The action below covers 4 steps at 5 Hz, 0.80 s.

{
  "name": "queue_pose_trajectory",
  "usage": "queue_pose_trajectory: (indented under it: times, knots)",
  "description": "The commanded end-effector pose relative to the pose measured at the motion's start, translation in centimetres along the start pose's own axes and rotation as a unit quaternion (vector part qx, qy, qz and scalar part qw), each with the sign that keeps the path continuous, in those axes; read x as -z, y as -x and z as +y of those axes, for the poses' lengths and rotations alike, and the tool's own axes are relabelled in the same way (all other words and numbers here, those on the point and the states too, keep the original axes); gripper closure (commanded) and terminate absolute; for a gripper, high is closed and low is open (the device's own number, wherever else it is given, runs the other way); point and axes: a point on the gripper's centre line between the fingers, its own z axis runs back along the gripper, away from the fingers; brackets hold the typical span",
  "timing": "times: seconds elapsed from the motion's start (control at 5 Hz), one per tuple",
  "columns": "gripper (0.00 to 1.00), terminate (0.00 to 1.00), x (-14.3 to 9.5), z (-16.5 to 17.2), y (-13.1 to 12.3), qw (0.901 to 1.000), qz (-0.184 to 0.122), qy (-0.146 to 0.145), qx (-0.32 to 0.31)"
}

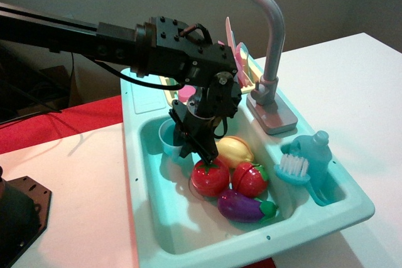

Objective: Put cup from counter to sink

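Note:
The small light-blue cup (pixel 167 139) is down inside the turquoise sink (pixel 157 205), at its far left corner, upright and close to the basin floor. My black gripper (pixel 192 146) reaches down into the sink just to the cup's right, and its fingers appear closed on the cup's right rim. The contact point is partly hidden by the gripper body. The flat turquoise counter (pixel 146 97) behind the basin holds no cup.
A tomato (pixel 209 177), a yellow toy (pixel 234 150), a red fruit (pixel 252 179) and an eggplant (pixel 242 207) lie in the sink to the right of the gripper. The grey faucet (pixel 274 36), a teal bottle with a brush (pixel 313 162) and the dish rack (pixel 249 72) stand nearby.

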Motion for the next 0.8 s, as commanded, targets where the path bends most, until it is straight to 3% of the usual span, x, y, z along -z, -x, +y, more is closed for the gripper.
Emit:
queue_pose_trajectory:
  times: [0.0,0.4,0.6]
  knots:
    - [0.0,0.0,-2.8,0.9,-0.4,0.9992,-0.032,0.017,-0.018]
    - [0.0,0.0,-6.7,2.9,-0.5,0.998,-0.044,0.022,-0.039]
    - [0.0,1.0,-8.5,4.4,-0.5,0.9971,-0.048,0.025,-0.054]
